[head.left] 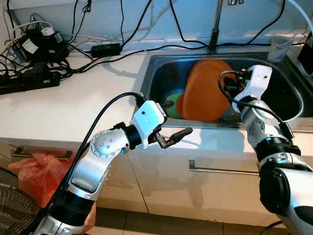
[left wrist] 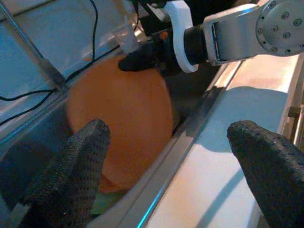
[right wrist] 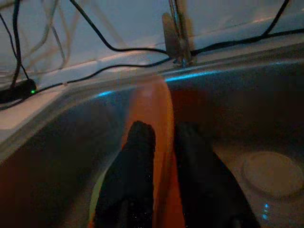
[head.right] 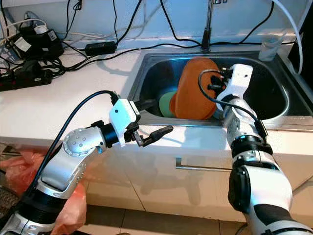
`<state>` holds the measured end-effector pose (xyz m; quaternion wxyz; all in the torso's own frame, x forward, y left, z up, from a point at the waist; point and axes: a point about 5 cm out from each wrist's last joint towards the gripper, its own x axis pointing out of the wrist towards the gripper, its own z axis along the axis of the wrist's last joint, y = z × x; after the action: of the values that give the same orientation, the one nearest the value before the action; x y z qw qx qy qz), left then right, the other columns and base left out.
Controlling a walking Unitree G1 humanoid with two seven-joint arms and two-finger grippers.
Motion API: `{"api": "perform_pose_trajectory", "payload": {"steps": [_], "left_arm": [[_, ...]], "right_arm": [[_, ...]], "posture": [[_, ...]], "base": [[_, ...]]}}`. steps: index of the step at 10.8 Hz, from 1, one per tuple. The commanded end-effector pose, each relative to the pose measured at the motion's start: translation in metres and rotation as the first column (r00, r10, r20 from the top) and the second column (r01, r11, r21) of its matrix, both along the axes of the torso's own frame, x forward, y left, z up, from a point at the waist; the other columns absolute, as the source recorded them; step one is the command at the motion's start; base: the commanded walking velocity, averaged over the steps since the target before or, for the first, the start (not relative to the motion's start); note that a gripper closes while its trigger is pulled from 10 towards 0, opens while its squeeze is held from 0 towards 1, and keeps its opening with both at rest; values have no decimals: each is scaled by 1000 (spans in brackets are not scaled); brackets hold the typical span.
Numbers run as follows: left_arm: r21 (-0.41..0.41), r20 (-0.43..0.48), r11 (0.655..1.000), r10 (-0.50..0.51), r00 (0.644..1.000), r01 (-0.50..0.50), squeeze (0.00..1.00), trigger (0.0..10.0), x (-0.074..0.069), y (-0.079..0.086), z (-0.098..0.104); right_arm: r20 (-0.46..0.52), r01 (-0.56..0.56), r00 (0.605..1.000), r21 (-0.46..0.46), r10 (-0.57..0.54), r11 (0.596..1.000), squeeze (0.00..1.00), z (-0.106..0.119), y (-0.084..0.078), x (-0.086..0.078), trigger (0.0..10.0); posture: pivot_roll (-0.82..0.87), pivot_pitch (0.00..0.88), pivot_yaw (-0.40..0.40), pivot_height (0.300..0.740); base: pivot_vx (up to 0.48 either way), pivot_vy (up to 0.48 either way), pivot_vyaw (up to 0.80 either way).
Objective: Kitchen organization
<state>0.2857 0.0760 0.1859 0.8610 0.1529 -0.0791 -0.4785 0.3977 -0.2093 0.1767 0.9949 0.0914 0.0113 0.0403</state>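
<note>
Right gripper [right wrist: 159,142]: your right arm reaches down into the steel sink [head.left: 161,63]; its two black fingers are clamped on the rim of the orange plate [head.left: 208,88], one finger on each face of it.
Orange plate: it stands tilted on edge inside the basin, held at its right-hand rim between those fingers; in the right wrist view you see it edge-on, running straight out from between the jaws toward the faucet [right wrist: 175,33].
Green dish [head.left: 172,105]: it lies low in the basin just beside the plate's left edge, partly covered by it, on the far side of the plate from your right jaws.
Left gripper [head.left: 177,136]: it hovers over the white counter's front edge [head.left: 210,139], just outside the sink rim; the fingers are spread wide with nothing between them.
View along the left jaws: you look past the sink rim at the plate's broad face, with the right gripper pinching its far edge.
Drain [right wrist: 268,173]: pale and round on the basin floor, off to one side of the right fingers.
Counter clutter: a power strip [head.left: 27,81] and tangled black cables [head.left: 102,51] lie well apart from both grippers.
</note>
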Motion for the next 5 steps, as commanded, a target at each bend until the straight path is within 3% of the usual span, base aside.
{"api": "perform_pose_trajectory", "payload": {"steps": [1, 5], "left_arm": [[10, 4, 1000, 10, 1000, -10, 1000, 10000, -1, 2, 0], [7, -1, 1000, 18, 1000, -18, 1000, 10000, -1, 2, -1]], "right_arm": [[39, -25, 999, 2, 24, 1000, 1000, 11, 7, 4, 10000], [35, -27, 999, 4, 26, 1000, 1000, 9, 5, 4, 10000]], "posture": [[41, 0, 102, 740], [37, 0, 103, 740]], "base": [[0, 0, 0], [0, 0, 0]]}}
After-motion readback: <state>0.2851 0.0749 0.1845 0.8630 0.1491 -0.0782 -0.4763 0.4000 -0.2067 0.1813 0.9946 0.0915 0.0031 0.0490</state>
